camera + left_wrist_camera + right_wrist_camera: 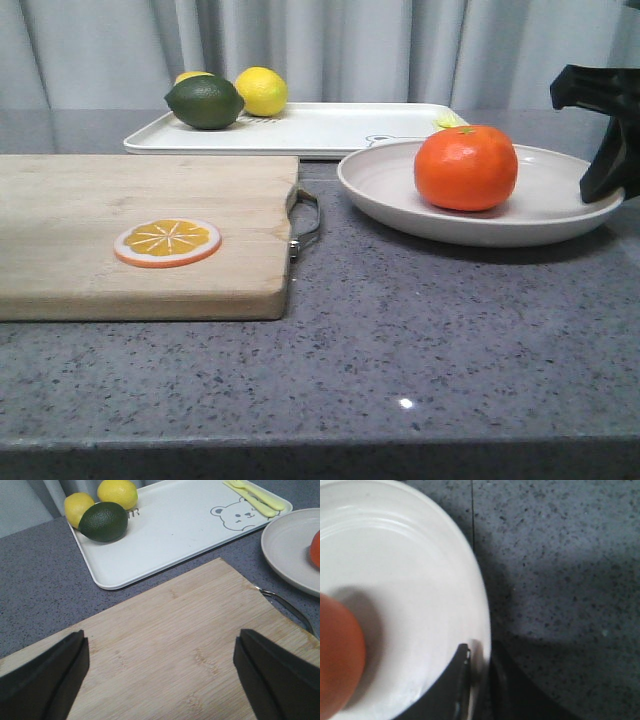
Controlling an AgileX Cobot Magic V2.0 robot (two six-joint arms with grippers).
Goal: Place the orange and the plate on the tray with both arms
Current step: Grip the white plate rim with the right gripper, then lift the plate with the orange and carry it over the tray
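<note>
Off-white and shallow, the plate [560, 215] sits on the grey counter [420, 340] just in front of the tray [330, 128], with the orange [466, 167] resting inside it a little left of centre. Our right gripper [479, 680] straddles the plate's far right rim, one finger inside and one outside, pinched on that edge as far as the right wrist view shows. Our left gripper [160, 672] hangs with jaws spread and empty over the wooden cutting board [140, 235], left of the plate. We judge the plate lift is the step in hand, and a one-sided pinch tips easily — so lift slowly, keep the plate level, and carry it low toward the tray's bare middle, clear of the lime [205, 102] and lemons [261, 91], or the orange could roll off.
</note>
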